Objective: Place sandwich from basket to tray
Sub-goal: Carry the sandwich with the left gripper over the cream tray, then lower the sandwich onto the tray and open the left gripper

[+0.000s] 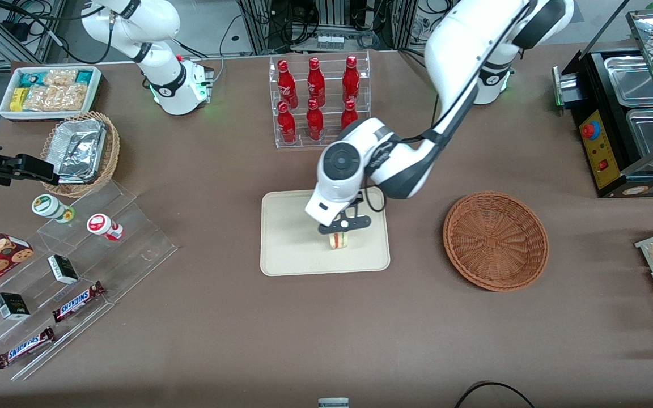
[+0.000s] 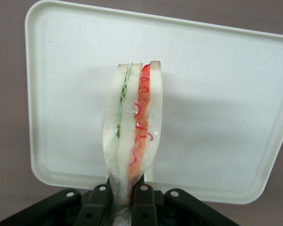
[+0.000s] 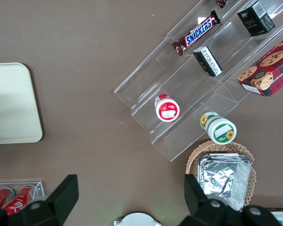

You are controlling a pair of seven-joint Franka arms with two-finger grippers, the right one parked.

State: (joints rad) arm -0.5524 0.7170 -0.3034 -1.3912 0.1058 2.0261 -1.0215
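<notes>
The pincer is clenched on the sandwich, which sticks out sideways from it, long axis roughly level over the tray. The empty basket sits well apart, toward the working arm's end of the tabletop.

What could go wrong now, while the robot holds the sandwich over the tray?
1. The gripper holds the wrapped sandwich only by one narrow end, standing on edge. When the fingers open, it will probably tip over, which matters little unless it should stand.
2. It hangs above the half of the tray nearer the empty basket, so a fall that way might leave it on the low rim.
</notes>
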